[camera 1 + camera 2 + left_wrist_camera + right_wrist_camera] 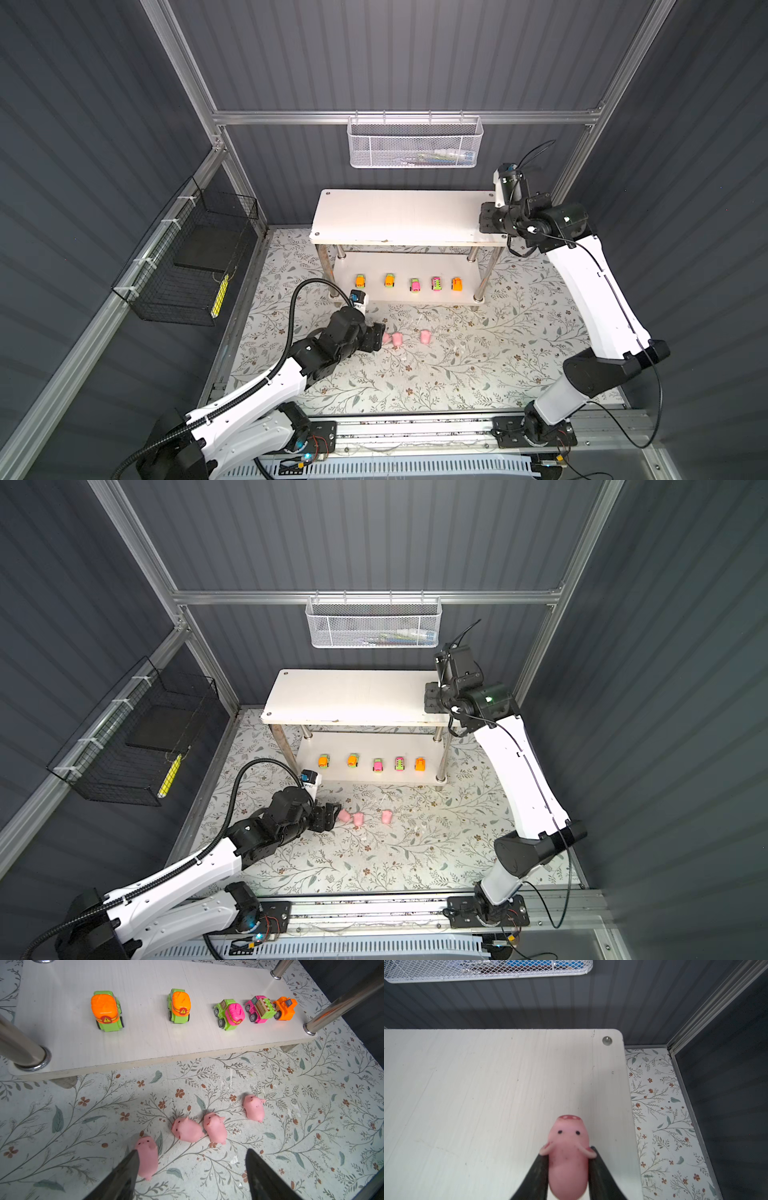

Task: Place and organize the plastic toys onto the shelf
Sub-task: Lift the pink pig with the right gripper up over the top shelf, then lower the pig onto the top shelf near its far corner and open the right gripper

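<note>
- The shelf [395, 216] is set at the far side of the counter [457, 374], close to the back wall.
- Five cars [414, 285] are lined up in a left-to-right row on the lower board [145, 1043]. Two orange-and-green ones are at the left, then a green-and-pink one, a pink-and-green one, and an all-orange one at the right end.
- Four pigs [187, 1130] are scattered on the counter, just near of the shelf's left half. Only three of them are seen in both top views; the fourth is hidden there by the left arm.
- The left fingers [124, 1174] are spread wide and held low over the counter. The leftmost pig [146, 1157] lies below them, touching neither finger, and nothing is gripped.
- The right fingers [600, 1174] are closed on a fifth pig [568, 1157], which is pinched at its sides just behind the ears.
- This pig is held over the right end of the top board [467, 1105]. Whether it touches the board cannot be told.
- A white mesh basket [413, 143] is hung on the back wall above the shelf, and a black wire basket [187, 266] is fixed on the left wall.
</note>
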Robot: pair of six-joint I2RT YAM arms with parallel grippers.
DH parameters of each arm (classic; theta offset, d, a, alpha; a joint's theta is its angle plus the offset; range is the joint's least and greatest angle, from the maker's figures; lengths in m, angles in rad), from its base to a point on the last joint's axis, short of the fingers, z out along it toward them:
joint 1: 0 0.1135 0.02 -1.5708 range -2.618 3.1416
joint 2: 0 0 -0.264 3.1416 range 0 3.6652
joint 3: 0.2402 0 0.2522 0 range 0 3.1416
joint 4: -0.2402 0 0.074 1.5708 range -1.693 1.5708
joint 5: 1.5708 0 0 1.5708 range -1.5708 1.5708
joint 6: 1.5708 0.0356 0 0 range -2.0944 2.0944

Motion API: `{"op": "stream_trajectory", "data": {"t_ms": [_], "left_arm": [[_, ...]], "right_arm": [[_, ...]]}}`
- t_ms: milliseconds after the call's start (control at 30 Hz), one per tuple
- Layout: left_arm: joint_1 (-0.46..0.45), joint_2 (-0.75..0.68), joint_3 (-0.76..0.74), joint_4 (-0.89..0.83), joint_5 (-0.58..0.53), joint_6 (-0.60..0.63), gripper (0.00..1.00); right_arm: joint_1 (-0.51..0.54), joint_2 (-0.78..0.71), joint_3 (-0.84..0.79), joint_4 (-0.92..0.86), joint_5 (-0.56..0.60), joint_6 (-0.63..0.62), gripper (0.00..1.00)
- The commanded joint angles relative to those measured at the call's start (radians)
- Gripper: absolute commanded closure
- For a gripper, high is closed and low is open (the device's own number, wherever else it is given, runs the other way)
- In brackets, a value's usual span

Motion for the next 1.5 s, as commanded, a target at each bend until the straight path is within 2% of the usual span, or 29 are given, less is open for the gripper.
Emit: {"op": "stream_trajectory", "data": {"t_ms": [0, 233, 733, 933, 1233, 1467], "left_arm": [[0.002, 0.010, -0.002, 0.006, 0.004, 0.015, 0.20], [0.003, 0.033, -0.005, 0.018, 0.012, 0.017, 0.20], [0.009, 0.056, -0.011, 0.028, 0.031, 0.019, 0.20], [0.015, 0.058, -0.011, 0.028, 0.032, 0.017, 0.20], [0.019, 0.067, -0.010, 0.030, 0.032, 0.013, 0.20], [0.021, 0.073, -0.005, 0.030, 0.028, 0.011, 0.20]], "right_arm": [[-0.006, 0.017, 0.029, -0.015, -0.008, -0.016, 0.67], [-0.016, 0.028, -0.016, 0.009, 0.010, -0.017, 0.66], [-0.034, 0.058, -0.005, 0.011, 0.004, -0.016, 0.63], [-0.035, 0.048, -0.002, 0.027, -0.012, -0.014, 0.54], [-0.035, -0.037, -0.019, 0.074, -0.060, -0.007, 0.43], [-0.030, -0.213, -0.138, 0.180, -0.143, -0.023, 0.40]]}}
